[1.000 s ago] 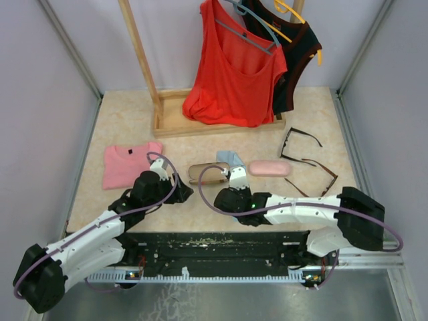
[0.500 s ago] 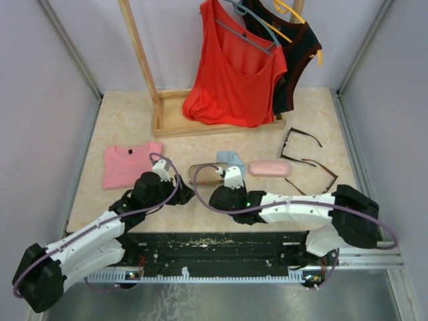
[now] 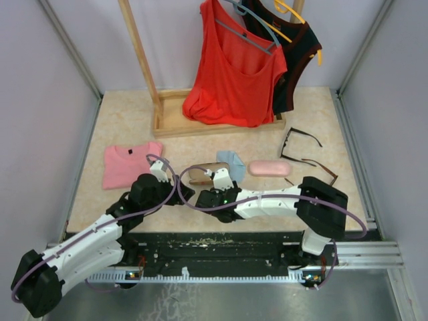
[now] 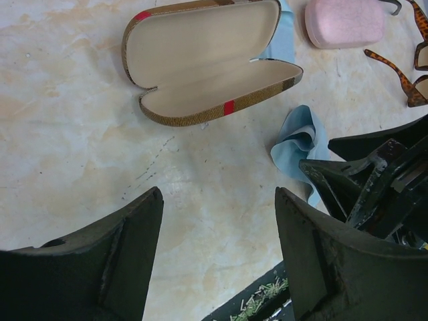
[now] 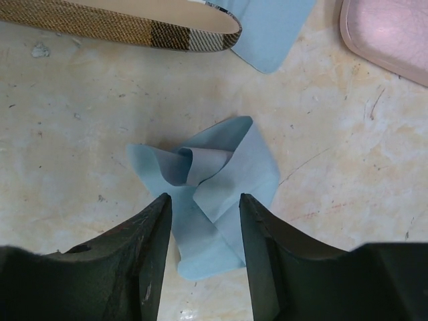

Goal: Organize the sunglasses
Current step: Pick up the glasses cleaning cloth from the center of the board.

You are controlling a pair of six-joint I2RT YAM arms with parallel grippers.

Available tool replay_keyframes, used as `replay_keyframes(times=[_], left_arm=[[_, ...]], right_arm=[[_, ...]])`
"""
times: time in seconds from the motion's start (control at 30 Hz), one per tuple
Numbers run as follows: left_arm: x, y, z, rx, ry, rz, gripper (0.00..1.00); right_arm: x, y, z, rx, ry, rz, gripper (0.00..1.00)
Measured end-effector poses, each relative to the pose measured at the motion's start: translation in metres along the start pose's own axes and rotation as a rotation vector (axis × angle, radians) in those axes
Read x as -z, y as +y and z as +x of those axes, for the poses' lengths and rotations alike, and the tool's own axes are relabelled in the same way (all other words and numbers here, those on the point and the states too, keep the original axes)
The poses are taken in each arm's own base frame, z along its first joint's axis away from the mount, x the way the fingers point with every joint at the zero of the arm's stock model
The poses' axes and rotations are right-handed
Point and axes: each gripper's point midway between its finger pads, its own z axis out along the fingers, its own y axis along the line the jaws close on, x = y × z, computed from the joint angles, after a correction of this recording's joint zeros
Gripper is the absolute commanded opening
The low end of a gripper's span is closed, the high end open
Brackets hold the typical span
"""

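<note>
The black-framed sunglasses (image 3: 298,141) lie unfolded at the right of the table. The reddish-brown sunglasses (image 3: 324,169) lie just in front of them, partly behind my right arm, and show at the right edge of the left wrist view (image 4: 409,85). My right gripper (image 3: 204,196) (image 5: 204,200) is open, its jaws standing either side of a crumpled light-blue cloth (image 5: 207,190) on the table. My left gripper (image 3: 179,194) (image 4: 217,251) is open and empty over bare table, in front of the open brown plaid case (image 4: 200,57) (image 3: 206,172). The two grippers are close together.
A closed pink case (image 3: 269,168) (image 4: 344,22) lies right of the plaid case. A second blue cloth (image 3: 232,160) (image 5: 267,30) lies partly under the plaid case. A folded pink shirt (image 3: 128,164) lies at left. A wooden rack (image 3: 175,124) with hanging tops stands at the back.
My right gripper has moved only slightly, staying by the crumpled blue cloth. The left gripper has barely shifted.
</note>
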Motion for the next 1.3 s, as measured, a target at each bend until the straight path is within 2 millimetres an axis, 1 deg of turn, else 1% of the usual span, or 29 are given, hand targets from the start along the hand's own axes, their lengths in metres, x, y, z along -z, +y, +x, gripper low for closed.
replay_keyframes(times=[0.13, 0.27, 0.33, 0.43, 0.53, 0.67, 0.73, 0.9, 1.1, 1.2, 1.3], left_arm=[[0.000, 0.002, 0.002, 0.000, 0.004, -0.006, 0.74], [0.000, 0.003, 0.003, 0.000, 0.006, -0.008, 0.74], [0.000, 0.003, 0.003, 0.000, 0.006, -0.008, 0.74], [0.000, 0.003, 0.003, 0.000, 0.006, -0.008, 0.74], [0.000, 0.004, 0.005, 0.000, 0.010, -0.011, 0.74], [0.000, 0.006, 0.007, 0.001, 0.014, -0.014, 0.74], [0.000, 0.006, 0.007, 0.000, 0.014, -0.014, 0.74], [0.000, 0.006, 0.007, 0.000, 0.014, -0.014, 0.75], [0.000, 0.004, 0.009, -0.018, 0.024, 0.001, 0.73], [-0.001, 0.001, 0.013, -0.030, 0.044, 0.020, 0.73], [-0.001, -0.002, 0.019, -0.042, 0.071, 0.041, 0.73]], right_arm=[[-0.006, 0.002, 0.003, 0.018, 0.011, 0.028, 0.41], [-0.008, 0.000, 0.007, 0.037, 0.020, 0.048, 0.36], [-0.009, -0.002, 0.008, 0.043, 0.024, 0.057, 0.32], [-0.010, -0.004, 0.008, 0.046, 0.022, 0.074, 0.22], [-0.010, -0.006, 0.008, 0.045, 0.018, 0.088, 0.17], [-0.010, -0.009, 0.007, 0.048, 0.014, 0.098, 0.05], [-0.009, -0.009, 0.007, 0.043, 0.014, 0.100, 0.01], [-0.006, -0.012, 0.004, 0.030, 0.002, 0.093, 0.00], [0.012, -0.027, -0.004, -0.029, -0.040, 0.045, 0.00], [0.015, -0.038, 0.002, -0.057, -0.046, 0.018, 0.00], [0.014, -0.053, 0.012, -0.106, -0.034, -0.016, 0.00]])
